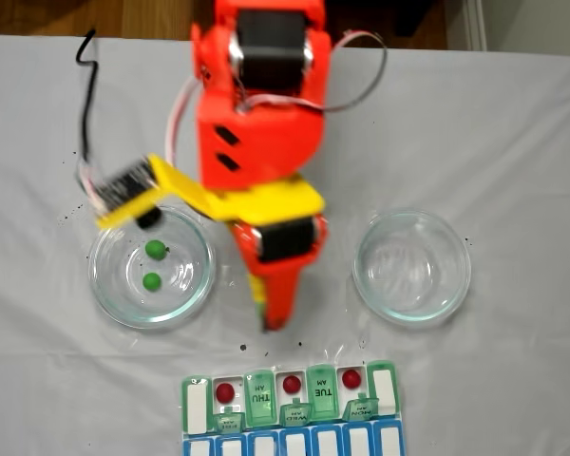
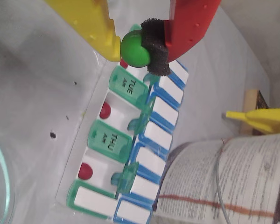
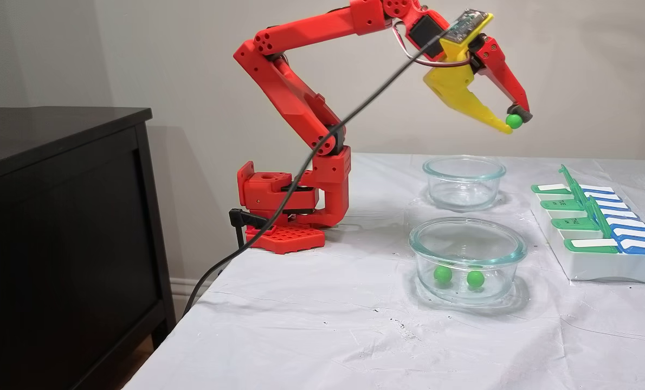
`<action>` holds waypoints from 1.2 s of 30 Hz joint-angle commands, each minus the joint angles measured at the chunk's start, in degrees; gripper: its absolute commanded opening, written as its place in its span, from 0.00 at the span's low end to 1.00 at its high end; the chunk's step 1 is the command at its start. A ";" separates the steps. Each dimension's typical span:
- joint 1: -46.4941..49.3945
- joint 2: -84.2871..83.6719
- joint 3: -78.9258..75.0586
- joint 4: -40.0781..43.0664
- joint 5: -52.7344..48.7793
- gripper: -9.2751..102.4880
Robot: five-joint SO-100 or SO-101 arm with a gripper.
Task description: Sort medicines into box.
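White wrinkled tablecloth (image 3: 328, 325) beneath gripper (image 3: 513, 120) pinching glossy round green ball (image 3: 514, 121), foam-padded red finger (image 2: 155, 46).

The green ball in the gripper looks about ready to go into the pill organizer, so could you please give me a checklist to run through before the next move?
1. Small green ball pinched between yellow and red fingers of the gripper: ok.
2. Ball carried high above the white cloth-covered table: ok.
3. Gripper directly over an open compartment of the green-lidded weekly pill organizer: not yet.
4. Three dark red balls already in compartments: ok.
5. Two green balls waiting in the round clear glass dish: ok.
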 commanded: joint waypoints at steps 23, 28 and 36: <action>-7.38 -28.65 -14.50 -8.96 4.22 0.08; -8.79 -26.63 -12.83 -12.13 5.54 0.08; -11.51 -33.31 -18.19 -10.90 6.06 0.08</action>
